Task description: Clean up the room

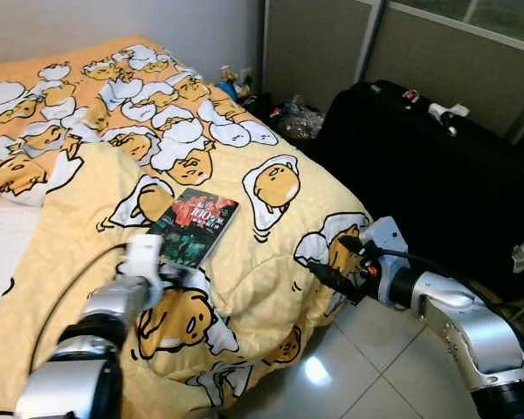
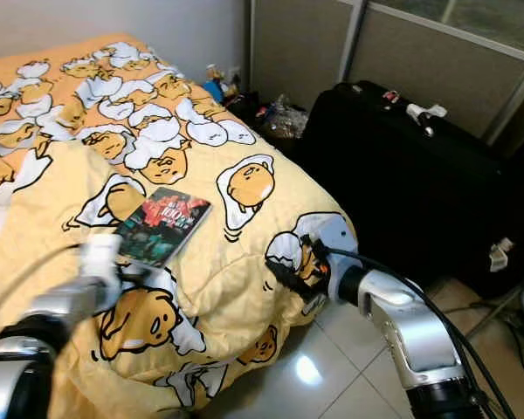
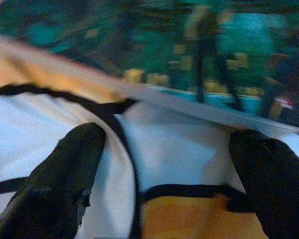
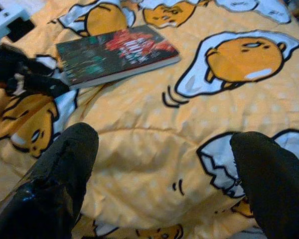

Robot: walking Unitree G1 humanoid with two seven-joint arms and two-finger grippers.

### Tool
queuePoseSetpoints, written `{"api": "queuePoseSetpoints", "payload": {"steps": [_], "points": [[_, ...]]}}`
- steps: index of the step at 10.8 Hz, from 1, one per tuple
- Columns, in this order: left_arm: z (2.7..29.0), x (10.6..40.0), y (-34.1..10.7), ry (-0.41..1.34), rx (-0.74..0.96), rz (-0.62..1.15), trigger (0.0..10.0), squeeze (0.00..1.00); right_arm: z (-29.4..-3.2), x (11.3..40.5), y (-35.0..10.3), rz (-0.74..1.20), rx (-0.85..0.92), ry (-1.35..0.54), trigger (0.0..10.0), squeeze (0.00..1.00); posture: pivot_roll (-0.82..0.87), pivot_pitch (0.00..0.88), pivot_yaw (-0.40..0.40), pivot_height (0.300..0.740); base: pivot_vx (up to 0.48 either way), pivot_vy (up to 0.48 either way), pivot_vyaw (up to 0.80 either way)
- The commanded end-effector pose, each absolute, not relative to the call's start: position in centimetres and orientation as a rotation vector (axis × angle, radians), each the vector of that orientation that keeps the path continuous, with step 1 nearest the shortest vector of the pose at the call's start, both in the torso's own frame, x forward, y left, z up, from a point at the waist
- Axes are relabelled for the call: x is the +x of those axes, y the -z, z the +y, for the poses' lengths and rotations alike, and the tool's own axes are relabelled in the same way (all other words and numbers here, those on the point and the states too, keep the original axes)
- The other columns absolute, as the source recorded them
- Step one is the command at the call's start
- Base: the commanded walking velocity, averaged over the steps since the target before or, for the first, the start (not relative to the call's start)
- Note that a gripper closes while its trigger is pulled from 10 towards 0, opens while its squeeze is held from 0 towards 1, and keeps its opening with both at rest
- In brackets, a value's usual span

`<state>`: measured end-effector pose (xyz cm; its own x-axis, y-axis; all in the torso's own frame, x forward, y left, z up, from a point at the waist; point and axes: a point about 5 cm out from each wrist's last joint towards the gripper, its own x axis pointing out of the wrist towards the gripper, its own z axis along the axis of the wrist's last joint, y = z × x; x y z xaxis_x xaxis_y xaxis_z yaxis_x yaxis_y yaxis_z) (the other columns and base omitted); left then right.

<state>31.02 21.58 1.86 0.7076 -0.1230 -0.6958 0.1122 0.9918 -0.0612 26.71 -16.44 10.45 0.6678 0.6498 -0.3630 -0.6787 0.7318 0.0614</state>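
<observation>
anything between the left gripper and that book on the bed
Nothing visible. The left gripper, fingers open, sits on the yellow egg-print blanket right at the near edge of the dark green and red paperback book; between them lies just bare blanket.

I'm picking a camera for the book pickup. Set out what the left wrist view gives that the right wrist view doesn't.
Left wrist view: the book's near edge up close and blurred, straight ahead of the left gripper, whose black fingers are spread on the blanket.

Right wrist view: the whole book lying flat, the left gripper at its near end, and the right gripper open, apart from it.

Both: the egg-print blanket and the book.
</observation>
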Motion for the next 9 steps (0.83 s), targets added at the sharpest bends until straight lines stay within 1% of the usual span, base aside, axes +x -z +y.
{"api": "queuePoseSetpoints", "payload": {"steps": [1, 3, 5, 6, 8, 9], "points": [[19.9, 31.5, -2.1, 0.256, -0.014, 0.779, 10.0, 0.00, -16.5, 26.6, -11.1, 0.370, -0.089, -0.770, 10.0, 0.00, -0.05, 0.000, 0.048, 0.740, 0.000, 0.000, 0.00], [16.4, 32.0, -2.8, 0.489, -0.014, 0.703, 10.0, 0.00, -16.5, 26.5, -11.3, 0.368, -0.109, -0.776, 10.0, 0.00, -0.06, 0.000, 0.059, 0.740, 0.000, 0.000, 0.00], [14.0, 31.6, -3.2, 0.721, 0.038, 0.622, 10.0, 0.00, -16.3, 26.1, -11.1, 0.377, -0.121, -0.797, 10.0, 0.00, -0.07, 0.000, 0.066, 0.740, 0.000, 0.000, 0.00], [13.6, 31.1, -3.3, 0.843, 0.067, 0.612, 10.0, 0.00, -16.1, 25.8, -11.0, 0.386, -0.125, -0.811, 10.0, 0.00, -0.07, 0.000, 0.068, 0.740, 0.000, 0.000, 0.00], [14.4, 31.0, -4.0, 0.908, 0.108, 0.581, 10.0, 0.00, -16.1, 25.5, -10.8, 0.394, -0.129, -0.817, 10.0, 0.00, -0.07, 0.000, 0.070, 0.740, 0.000, 0.000, 0.00], [15.2, 30.9, -4.5, 0.955, 0.160, 0.578, 10.0, 0.00, -16.1, 25.3, -10.6, 0.402, -0.135, -0.821, 10.0, 0.00, -0.07, 0.000, 0.074, 0.740, 0.000, 0.000, 0.00]]}}
